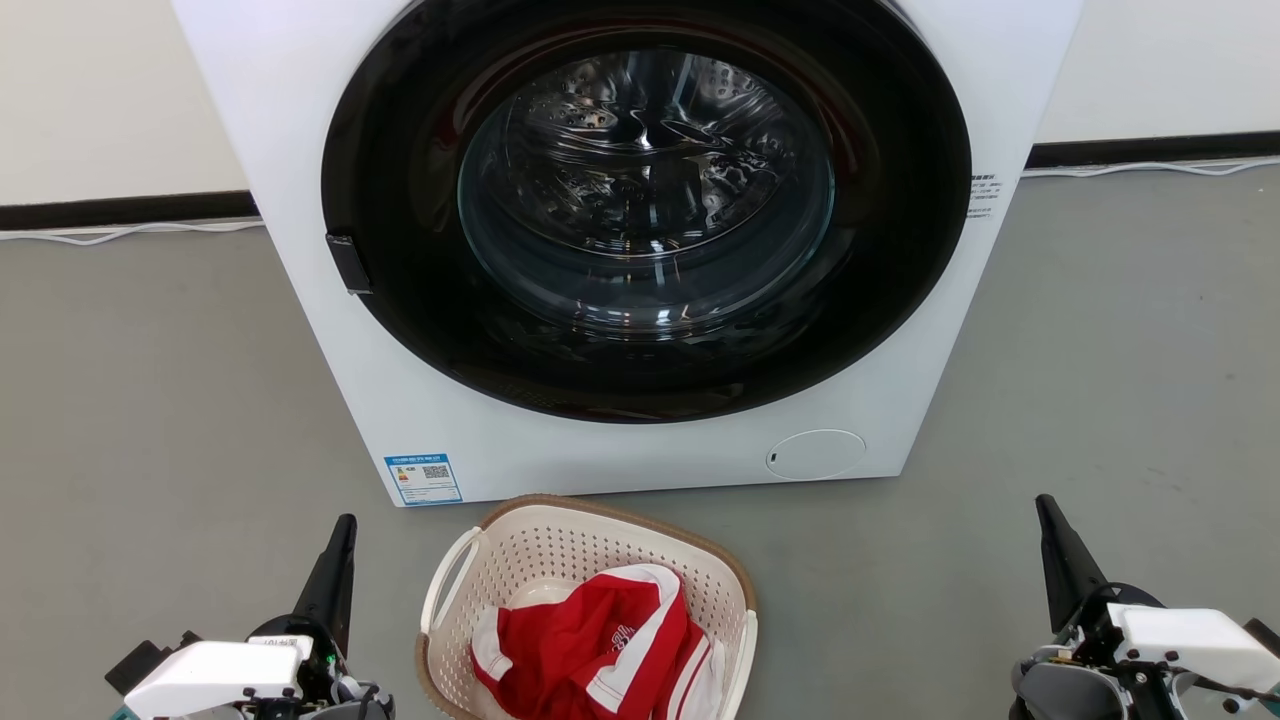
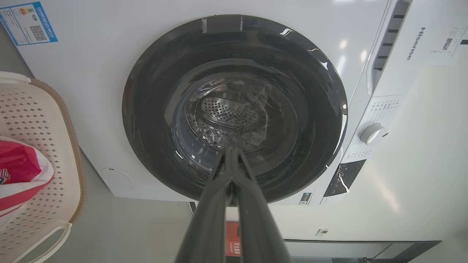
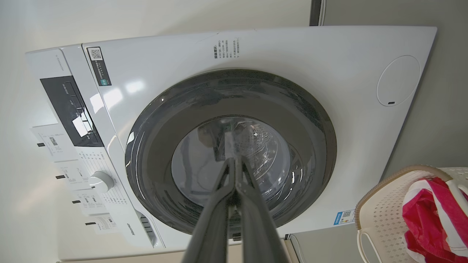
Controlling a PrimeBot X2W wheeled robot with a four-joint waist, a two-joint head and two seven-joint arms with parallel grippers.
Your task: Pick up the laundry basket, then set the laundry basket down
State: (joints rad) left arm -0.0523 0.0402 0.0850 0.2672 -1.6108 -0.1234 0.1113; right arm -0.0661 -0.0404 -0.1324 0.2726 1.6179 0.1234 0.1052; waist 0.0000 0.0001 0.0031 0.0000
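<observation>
Basket [image 1: 560,560] sits on the floor [image 1: 150,400] before the washer [image 1: 620,455], flanked by left pincer [image 1: 343,535] and right pincer [image 1: 1050,525], both closed and empty, seemingly poised for a two-sided lift

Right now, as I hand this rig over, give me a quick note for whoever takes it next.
Left hand: shut, empty, left of the basket.
Right hand: shut, empty, off to its right.
Basket: on the floor in front of the washer, red-and-white garment inside.
Done: nothing yet; basket not lifted.
Left: grip the handles, lift, set down.
</observation>
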